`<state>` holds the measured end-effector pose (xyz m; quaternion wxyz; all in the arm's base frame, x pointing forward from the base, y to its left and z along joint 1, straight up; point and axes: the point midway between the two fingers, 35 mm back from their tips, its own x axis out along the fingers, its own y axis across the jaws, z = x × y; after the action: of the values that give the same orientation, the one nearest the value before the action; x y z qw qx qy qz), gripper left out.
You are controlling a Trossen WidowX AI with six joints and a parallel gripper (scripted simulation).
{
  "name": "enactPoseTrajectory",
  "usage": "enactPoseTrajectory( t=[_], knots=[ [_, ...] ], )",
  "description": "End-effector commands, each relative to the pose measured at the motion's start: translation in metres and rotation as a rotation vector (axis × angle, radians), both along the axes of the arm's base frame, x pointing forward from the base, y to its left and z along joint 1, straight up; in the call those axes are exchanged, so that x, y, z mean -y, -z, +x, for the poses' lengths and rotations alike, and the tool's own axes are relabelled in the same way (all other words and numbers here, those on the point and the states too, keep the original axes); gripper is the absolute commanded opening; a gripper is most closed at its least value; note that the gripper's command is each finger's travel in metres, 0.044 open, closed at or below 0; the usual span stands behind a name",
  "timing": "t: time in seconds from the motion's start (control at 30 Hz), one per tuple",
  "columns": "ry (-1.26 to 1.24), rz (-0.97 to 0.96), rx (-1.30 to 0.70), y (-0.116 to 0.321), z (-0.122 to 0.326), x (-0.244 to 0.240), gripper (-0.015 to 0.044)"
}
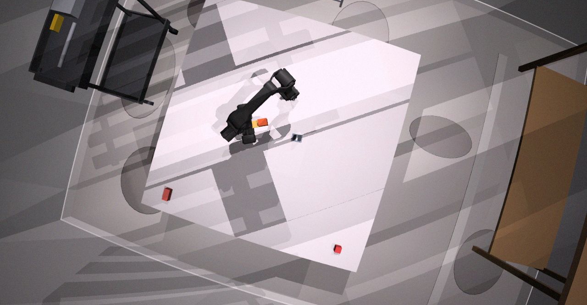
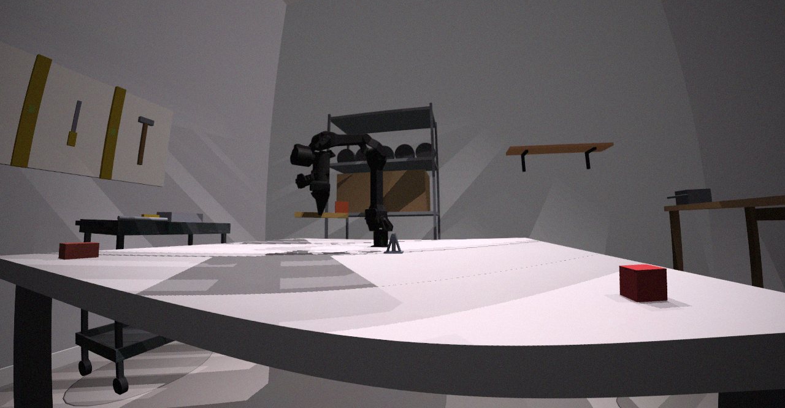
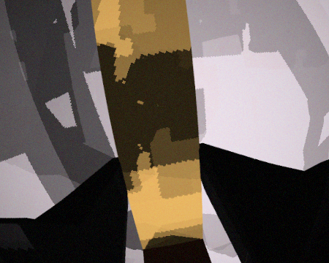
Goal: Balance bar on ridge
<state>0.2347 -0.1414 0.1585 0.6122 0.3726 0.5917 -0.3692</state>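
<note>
The bar [image 1: 254, 124] [image 2: 303, 215] [image 3: 157, 109] is a yellow strip with an orange block [image 1: 262, 122] [image 2: 341, 207] on its end nearer the arm's base. My gripper [image 2: 321, 213] [image 3: 159, 160] is shut on the bar, with a black finger on each side of it. The bar hangs clear above the table and looks about level in the exterior view. The ridge [image 1: 296, 137] [image 2: 393, 245] is a small grey stand on the table, to the right of the bar in the top and exterior views. The arm hides the fingertips and the bar's other end in the top view.
A red brick [image 1: 167, 194] [image 2: 78, 250] lies near the table's left corner. A red cube [image 1: 337, 248] [image 2: 643, 283] sits near the front corner. The arm's base [image 2: 379, 236] stands on the table [image 1: 328, 171] behind the ridge in the exterior view. A dark cart [image 1: 131, 57] stands beyond the left edge.
</note>
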Motion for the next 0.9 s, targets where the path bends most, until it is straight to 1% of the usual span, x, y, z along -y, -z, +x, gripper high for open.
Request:
enactPoseTrajectory(
  t=[0.0,0.43,0.87],
  knots=[
    [0.023,-0.002,-0.002,-0.001,0.004,-0.014,0.0],
    [0.103,0.006,0.0,-0.001,0.019,-0.063,0.0],
    [0.184,0.013,0.001,-0.001,0.023,-0.114,0.0]
  ],
)
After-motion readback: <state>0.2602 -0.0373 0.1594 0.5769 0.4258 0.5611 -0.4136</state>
